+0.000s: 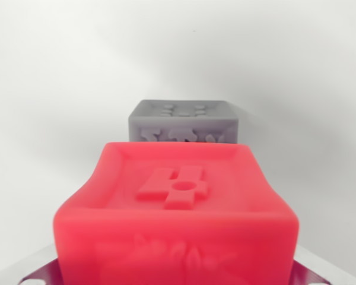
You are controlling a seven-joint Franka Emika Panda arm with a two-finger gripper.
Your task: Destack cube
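A red cube [177, 219] fills the lower half of the wrist view, very close to the camera, with a raised cross-shaped mark on its top face. My gripper [178, 274] holds it: metal fingers [31, 272] show at the bottom left and bottom right corners, pressed against the cube's two sides. A grey cube [183, 122] with raised dots on top stands on the white surface behind the red cube, apart from it and partly hidden by its far edge.
A plain white surface [53, 89] surrounds both cubes. A soft shadow falls to the right of the grey cube.
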